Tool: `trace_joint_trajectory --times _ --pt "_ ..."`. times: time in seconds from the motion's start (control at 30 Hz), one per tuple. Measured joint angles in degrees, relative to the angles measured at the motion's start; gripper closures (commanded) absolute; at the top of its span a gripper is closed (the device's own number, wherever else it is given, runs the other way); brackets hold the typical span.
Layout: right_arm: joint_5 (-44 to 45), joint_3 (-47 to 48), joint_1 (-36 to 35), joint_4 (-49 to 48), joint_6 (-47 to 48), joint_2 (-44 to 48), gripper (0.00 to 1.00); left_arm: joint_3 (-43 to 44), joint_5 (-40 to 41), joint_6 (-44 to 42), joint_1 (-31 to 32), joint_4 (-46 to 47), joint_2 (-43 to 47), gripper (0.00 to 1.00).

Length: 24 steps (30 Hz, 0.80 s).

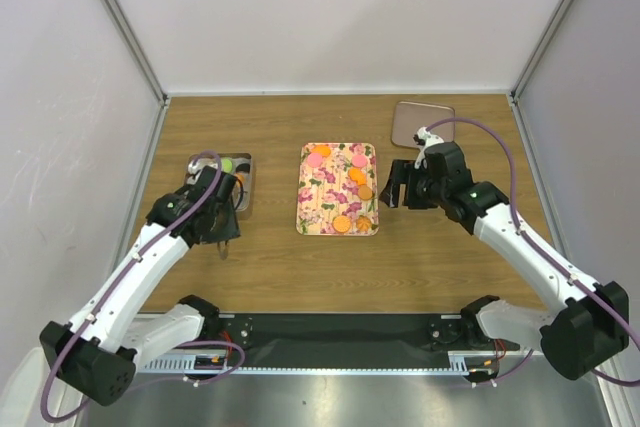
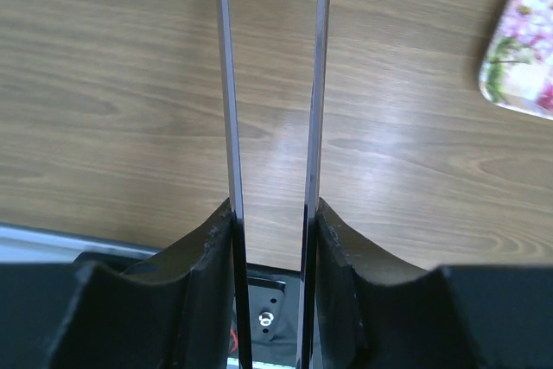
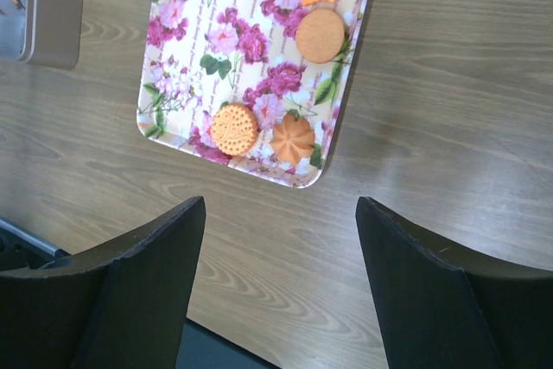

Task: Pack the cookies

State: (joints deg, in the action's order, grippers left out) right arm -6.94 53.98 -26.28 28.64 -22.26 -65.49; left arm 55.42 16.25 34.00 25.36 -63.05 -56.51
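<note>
The packing looks early on: most of the cookies (image 1: 342,224) lie on the flowered tray (image 1: 308,209) in the middle of the bench (image 1: 270,267), orange ones along its right and near edges and two pink ones at its far end; a green one (image 1: 228,164) and an orange one (image 1: 240,179) already sit in the open metal tin (image 1: 247,197) to the tray's left; a flat metal piece (image 1: 422,124), likely the tin's lid, lies well apart at the far right. The left hand (image 2: 275,209) is clenched on a thin two-bladed metal tool (image 2: 229,110) (tongs, by the look of it), held over the bare bench beside the tin with nothing visible between the blades; the right hand (image 3: 278,213) is released and empty, fingers wide, hovering just beside the tray's near right corner. The step in hand seems to be fetching the next cookie; whichever hand does it must come over the tray, drop low enough to take a flat disc by its edges without nudging its neighbours, since two orange cookies (image 3: 234,129) (image 3: 293,139) touch near the corner, then carry it across to the tin. No brand or label shows; the tray has fine lines of script between the flowers, too small to read.
</note>
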Motion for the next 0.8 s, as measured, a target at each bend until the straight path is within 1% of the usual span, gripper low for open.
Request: trace_joint_trajectory --times 0.13,0.37,0.8 --pt "-0.48 0.0 -0.52 -1.09 0.0 -1.57 0.23 -1.14 -0.59 -1.14 -3.78 -0.09 0.0 0.6" --pt "-1.2 -0.04 -0.57 -2.4 0.0 -2.14 0.23 -2.08 -2.16 -3.3 -8.48 1.4 -0.52 0.6" --pt "-1.55 -0.76 -0.61 -3.39 0.02 -2.14 0.23 -3.63 -3.61 -4.55 -12.41 2.51 -1.51 0.58"
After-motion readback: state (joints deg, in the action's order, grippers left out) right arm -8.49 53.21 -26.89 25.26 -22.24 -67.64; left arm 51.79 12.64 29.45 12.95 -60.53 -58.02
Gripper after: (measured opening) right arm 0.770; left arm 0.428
